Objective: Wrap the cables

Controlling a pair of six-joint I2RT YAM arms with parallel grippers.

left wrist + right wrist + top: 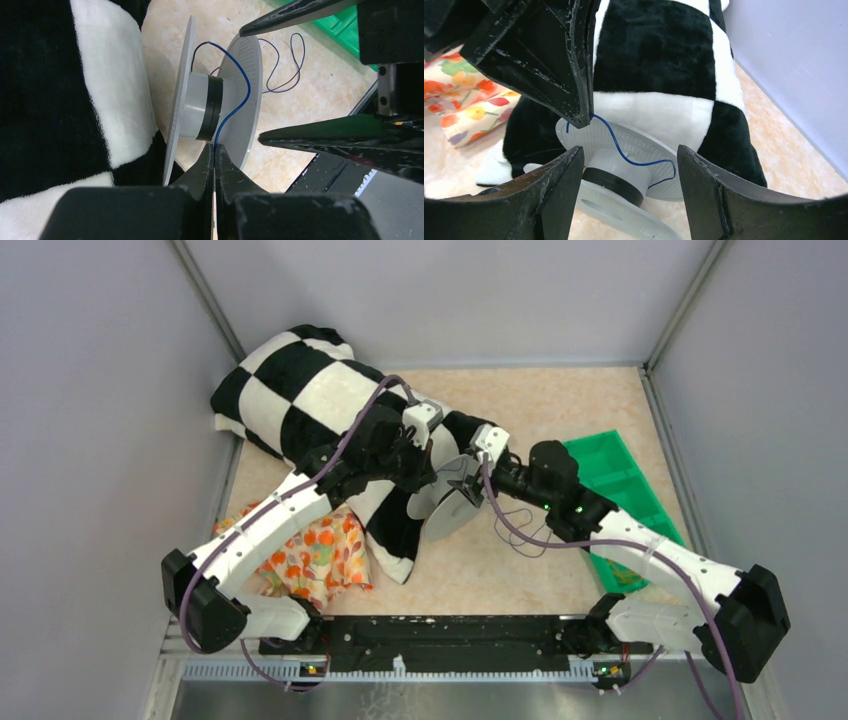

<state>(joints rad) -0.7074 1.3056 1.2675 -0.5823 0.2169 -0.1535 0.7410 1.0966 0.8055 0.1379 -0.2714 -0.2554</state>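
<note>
My left jaws [214,151] clench the thin, limp, kink-prone cable [248,90] at 11 o'clock of the spool [195,107], a good light pinch point, while my right jaws [629,150] are open beside the spool, grip unclear.

Left end effector [214,159] closed tight, right end effector [630,152] spread

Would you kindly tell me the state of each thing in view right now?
Wire: looped over the spool, rest loose on the table.
Spool: tilted, dark band around its core.
Left gripper: shut on the wire.
Right gripper: open, beside the spool.
Blanket: bunched up.
Floral cloth: crumpled.
Green bin: upright.
</note>
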